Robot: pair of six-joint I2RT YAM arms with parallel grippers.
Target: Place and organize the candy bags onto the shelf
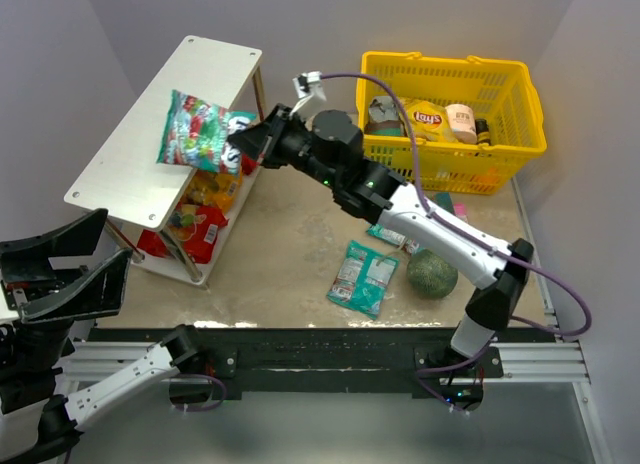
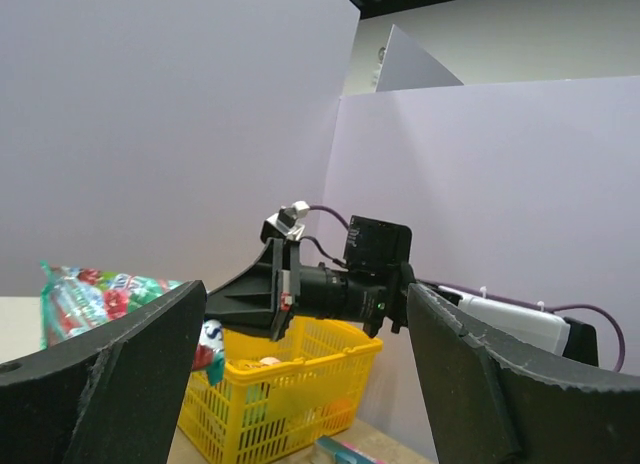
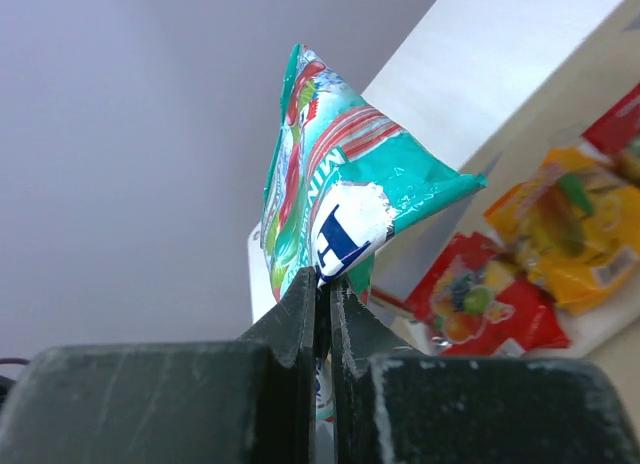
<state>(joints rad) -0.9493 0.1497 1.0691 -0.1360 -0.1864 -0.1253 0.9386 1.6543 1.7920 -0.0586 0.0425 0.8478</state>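
My right gripper [image 1: 243, 136] is shut on the edge of a teal candy bag [image 1: 200, 131] with red and white print and holds it over the top tier of the white shelf [image 1: 140, 134]. In the right wrist view the bag [image 3: 340, 174] stands up from my closed jaws. Red [image 1: 205, 227] and yellow-orange [image 1: 215, 189] candy bags lie on the lower tier. Another teal bag [image 1: 362, 276] lies flat on the table. My left gripper [image 1: 75, 274] is open and empty at the left edge, near the shelf's front left corner.
A yellow basket [image 1: 455, 119] with a Lay's bag [image 1: 427, 115] and other items stands at the back right. A dark green ball [image 1: 432, 273] sits right of the loose teal bag. More packets [image 1: 392, 236] lie under my right arm.
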